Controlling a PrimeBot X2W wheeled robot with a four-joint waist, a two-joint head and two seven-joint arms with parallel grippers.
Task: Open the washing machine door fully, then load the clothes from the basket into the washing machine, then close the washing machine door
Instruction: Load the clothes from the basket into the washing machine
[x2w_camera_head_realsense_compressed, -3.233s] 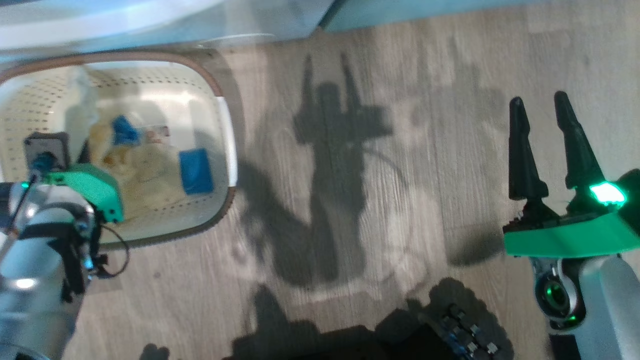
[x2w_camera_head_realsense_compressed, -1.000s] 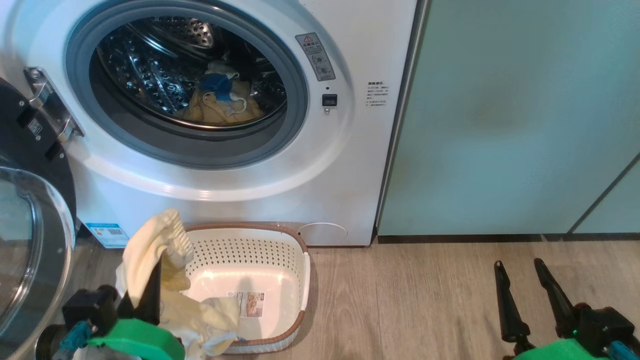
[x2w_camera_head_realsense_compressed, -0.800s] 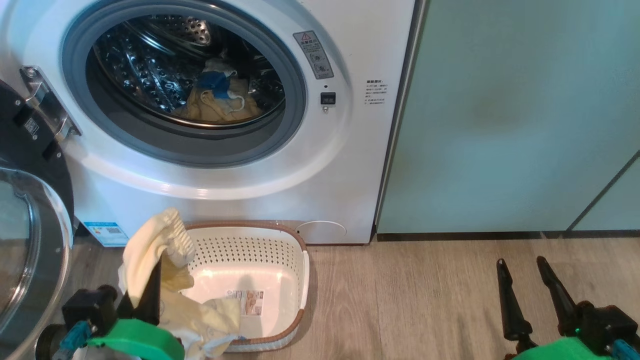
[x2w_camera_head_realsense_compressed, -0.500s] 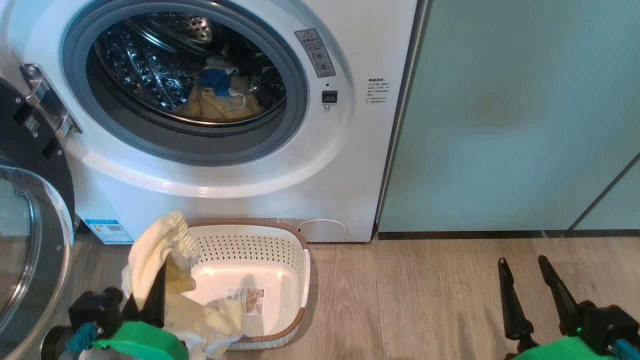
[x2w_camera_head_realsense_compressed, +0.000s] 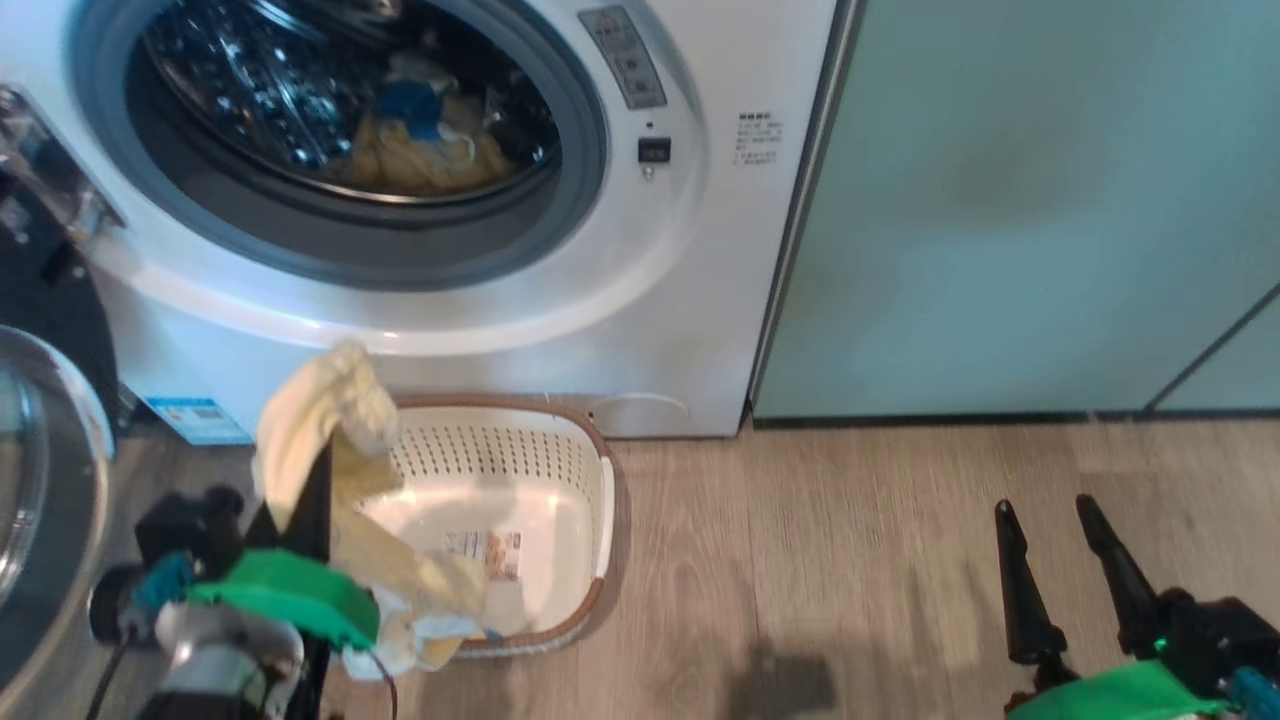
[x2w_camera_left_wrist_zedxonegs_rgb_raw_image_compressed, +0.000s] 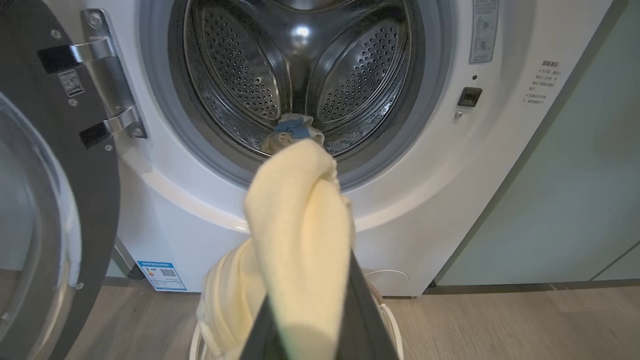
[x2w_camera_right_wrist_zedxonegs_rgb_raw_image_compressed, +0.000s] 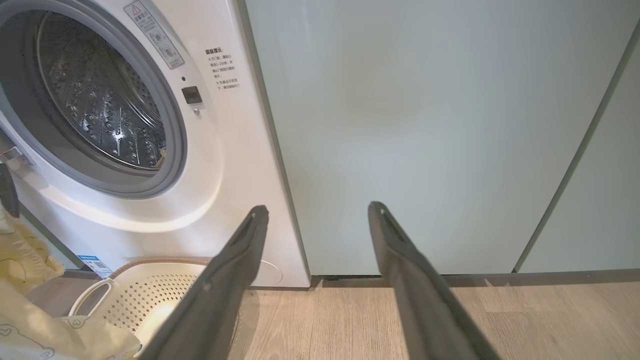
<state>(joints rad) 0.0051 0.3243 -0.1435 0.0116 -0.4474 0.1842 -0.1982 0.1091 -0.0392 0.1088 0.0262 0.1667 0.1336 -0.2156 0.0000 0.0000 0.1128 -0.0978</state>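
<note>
Now, at the washer (x2w_camera_head_realsense_compressed: 700, 300): our left gripper (x2w_camera_head_realsense_compressed: 322, 470) is pressed together on a pale yellow garment (x2w_camera_left_wrist_zedxonegs_rgb_raw_image_compressed: 295, 215). The cloth is pinched between both fingers and bunched over the tips (the tips themselves are hidden under it).

- The garment rises above the gripper in a rounded fold, and the rest hangs down both sides of the fingers.
- In the head view its lower folds reach the near left corner of the basket (x2w_camera_head_realsense_compressed: 560, 440). We cannot tell whether they rest on the rim.
- The gripper and its load sit over the left end of the basket, in front of the washer's lower face and outside the drum (x2w_camera_left_wrist_zedxonegs_rgb_raw_image_compressed: 350, 75).
- In the left wrist view the fingers point at the opening, with the top of the garment level with the lower gasket.
- The basket stands on the floor (x2w_camera_head_realsense_compressed: 850, 560) just in front of the washer, under the opening. Its bottom is mostly bare and the label shows.
- More clothes (x2w_camera_head_realsense_compressed: 420, 140), yellow with a blue patch, lie in a heap at the bottom of the drum.
- The door (x2w_camera_left_wrist_zedxonegs_rgb_raw_image_compressed: 95, 210) is swung out to the left with its hinge exposed.
- Our right gripper (x2w_camera_head_realsense_compressed: 1044, 504) is spread, with nothing between the fingers. It sits low on the right over bare floor, facing the cabinet (x2w_camera_head_realsense_compressed: 1000, 200), well apart from the basket and the garment.
</note>
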